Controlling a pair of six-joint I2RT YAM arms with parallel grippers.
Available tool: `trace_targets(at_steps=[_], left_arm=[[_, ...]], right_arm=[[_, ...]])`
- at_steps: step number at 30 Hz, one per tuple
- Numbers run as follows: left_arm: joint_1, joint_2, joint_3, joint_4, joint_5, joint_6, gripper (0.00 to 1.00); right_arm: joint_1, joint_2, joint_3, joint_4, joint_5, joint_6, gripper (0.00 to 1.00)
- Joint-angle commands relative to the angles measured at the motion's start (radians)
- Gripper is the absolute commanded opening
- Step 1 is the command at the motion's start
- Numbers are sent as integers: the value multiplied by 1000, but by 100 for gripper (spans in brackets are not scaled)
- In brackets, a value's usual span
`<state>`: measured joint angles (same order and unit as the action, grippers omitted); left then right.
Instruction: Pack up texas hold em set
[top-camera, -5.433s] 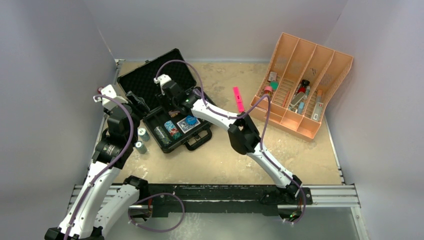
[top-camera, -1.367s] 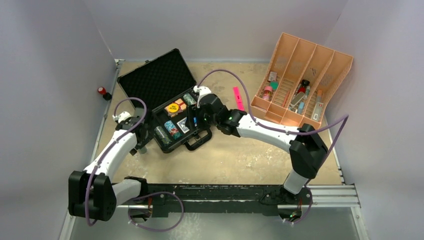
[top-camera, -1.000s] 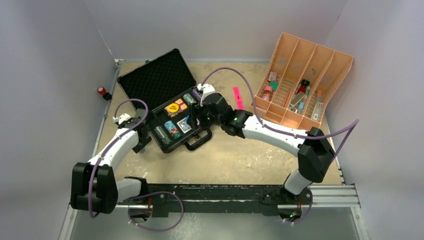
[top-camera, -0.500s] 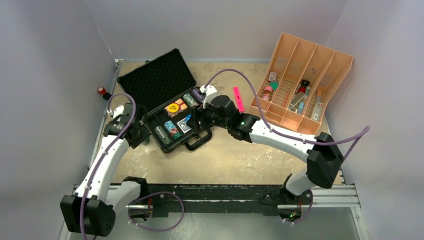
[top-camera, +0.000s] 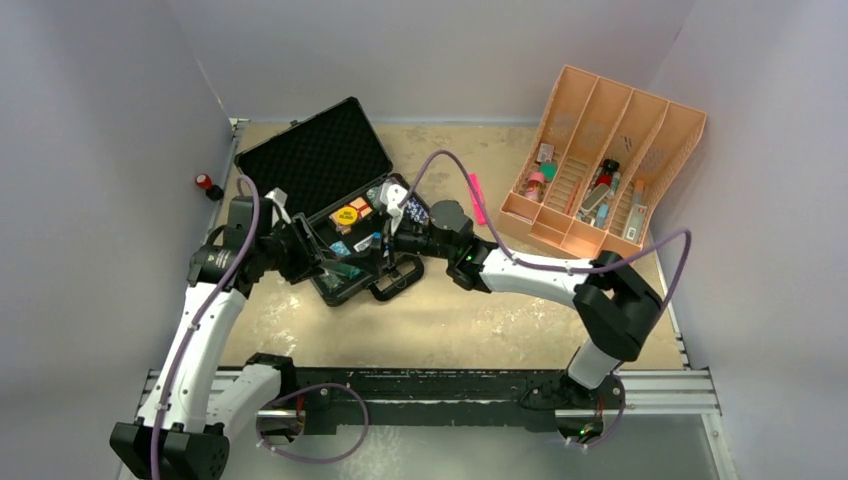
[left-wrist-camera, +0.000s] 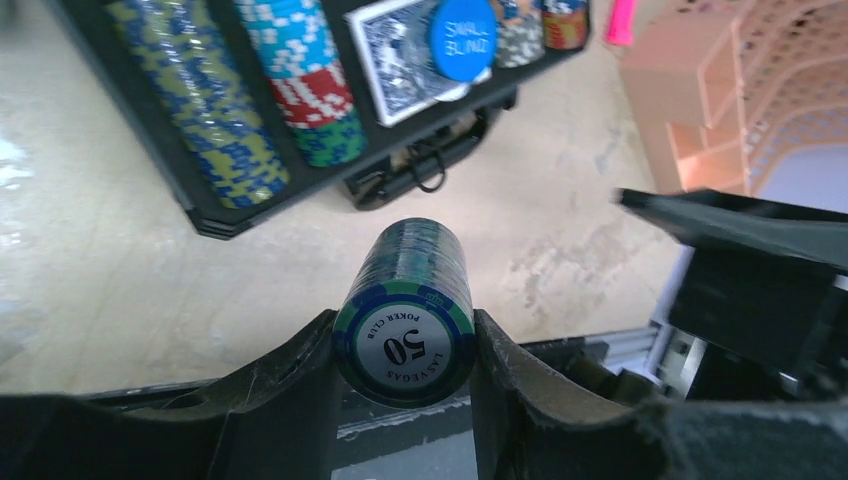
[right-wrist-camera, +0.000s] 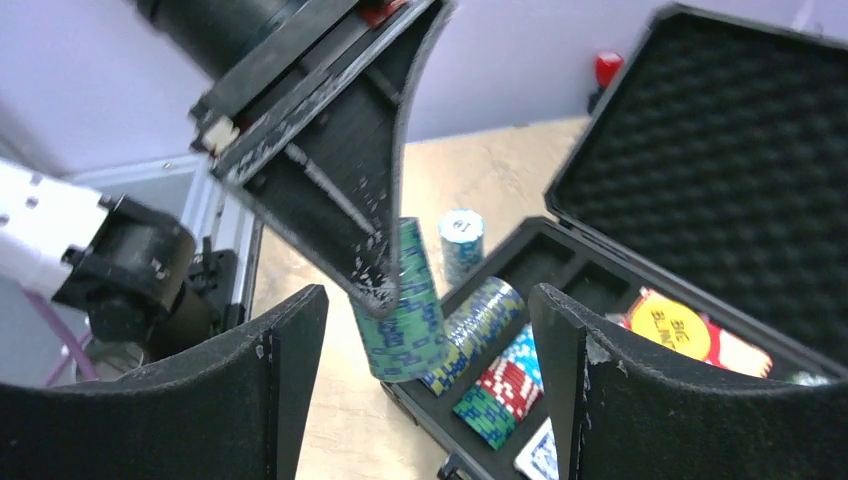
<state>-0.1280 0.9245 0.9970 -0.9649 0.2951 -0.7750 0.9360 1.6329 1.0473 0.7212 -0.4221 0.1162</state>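
We see the left gripper (left-wrist-camera: 404, 330) clamped on a green chip stack (left-wrist-camera: 405, 300), which it holds on its side by the near left corner of the open black case (top-camera: 315, 162). The case sits at the far left of the table (top-camera: 450, 320). The right gripper (right-wrist-camera: 428, 300) hangs over the case, spread wide with nothing between its fingers. Chip rows (left-wrist-camera: 300, 80) and a blue deck (left-wrist-camera: 390, 55) topped by a blue disc (left-wrist-camera: 462, 38) lie in the case's slots. A second stack (right-wrist-camera: 461, 238) stands upright on the table beside the case.
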Motion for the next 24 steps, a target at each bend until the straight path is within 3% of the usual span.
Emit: trace_targets(at_steps=[1, 9, 12, 16, 24], left_arm=[[-9, -59, 70, 112, 172, -40, 4], [-10, -105, 48, 163, 228, -128, 2], [-10, -109, 46, 157, 236, -140, 2], [-10, -124, 14, 158, 257, -164, 2], [-10, -126, -6, 171, 277, -185, 2]], right_arm=[[4, 21, -53, 369, -250, -124, 77], [14, -5, -127, 341, -323, -275, 76], [13, 11, -105, 285, -309, -327, 69], [14, 35, -91, 305, -298, -327, 61], [13, 61, -89, 363, -251, -286, 62]])
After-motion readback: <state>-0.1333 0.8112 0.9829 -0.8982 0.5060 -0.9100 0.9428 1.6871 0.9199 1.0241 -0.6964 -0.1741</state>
